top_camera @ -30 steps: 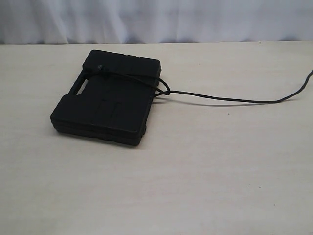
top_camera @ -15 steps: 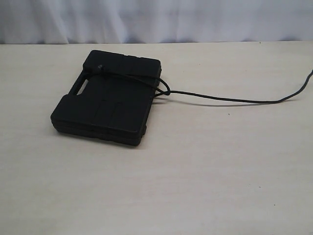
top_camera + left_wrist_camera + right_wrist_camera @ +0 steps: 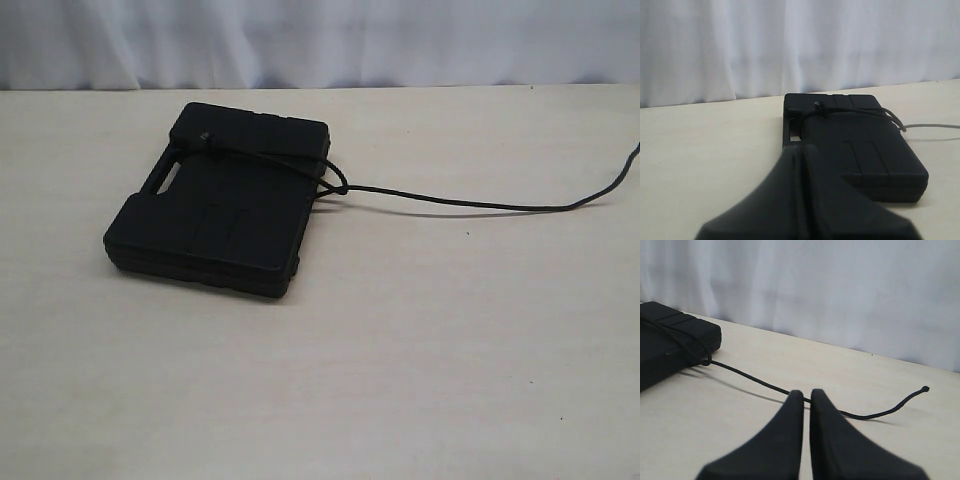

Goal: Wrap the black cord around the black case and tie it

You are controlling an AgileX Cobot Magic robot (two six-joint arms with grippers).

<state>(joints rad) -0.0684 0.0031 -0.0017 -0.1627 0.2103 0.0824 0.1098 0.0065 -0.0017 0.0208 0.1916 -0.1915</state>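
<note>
1. The black case lies flat on the counter, left of centre and toward the far side. Its handle slot faces left.
2. The black cord starts at a frayed knot on the case top near the handle. It crosses the lid to the right edge and forms a small loop there. From the loop it trails loose far to the right, ending in a sealed tip.
3. The left gripper has its jaws pressed together and holds nothing. It sits on the near side of the case, pointing at it.
4. The right gripper is likewise closed and empty. The loose run of cord lies well below its tips, and they do not touch.
5. Handling, as a judgement:
   - The cord looks limp, light and thin. It will sag and slide, so it should be pinched firmly on the free run near the tip, where slack is available.
   - The case looks rigid and smooth, with rounded corners. It may skid when the cord is pulled, so the other gripper should steady it at an edge.
   - The two strands over the lid look loose, so the wrap and tie seem unfinished.
</note>
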